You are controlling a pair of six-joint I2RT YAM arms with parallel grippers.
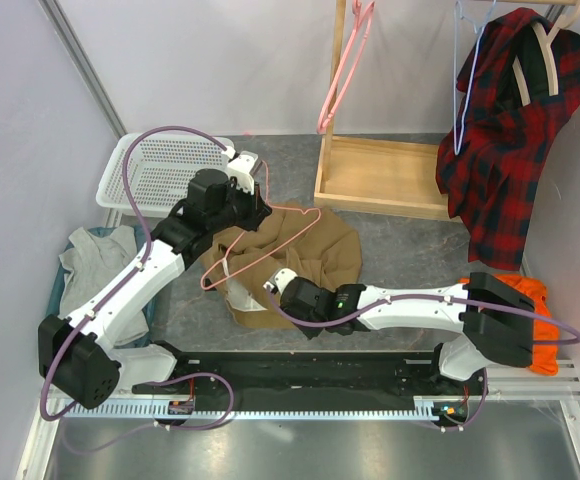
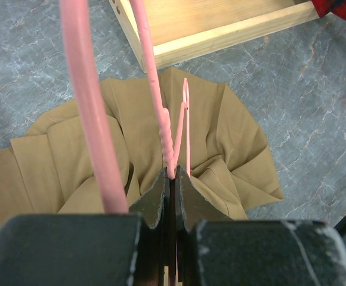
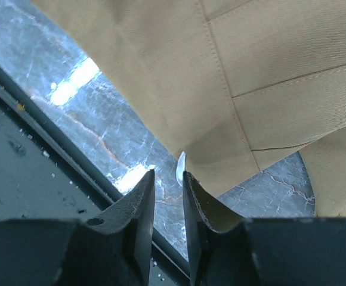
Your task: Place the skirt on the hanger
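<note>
The tan-brown skirt (image 1: 305, 250) lies crumpled on the grey table in front of the wooden rack base. The pink hanger (image 1: 270, 245) lies tilted over it, its hook up by my left gripper (image 1: 258, 205). In the left wrist view, the left gripper (image 2: 174, 173) is shut on the hanger's thin pink wire (image 2: 161, 107), with the skirt (image 2: 232, 137) spread below. My right gripper (image 1: 272, 287) is at the skirt's near edge. In the right wrist view, the right gripper (image 3: 168, 174) is narrowly open with bare table between the jaws. The skirt (image 3: 232, 77) hangs just beyond and beside the right finger.
A wooden rack base (image 1: 385, 175) stands behind the skirt. A second pink hanger (image 1: 348, 70), a light-blue hanger (image 1: 467, 80) and a red plaid shirt (image 1: 505, 150) hang above it. A white basket (image 1: 160, 170) is at back left, a grey garment (image 1: 95, 255) at left, an orange cloth (image 1: 535, 300) at right.
</note>
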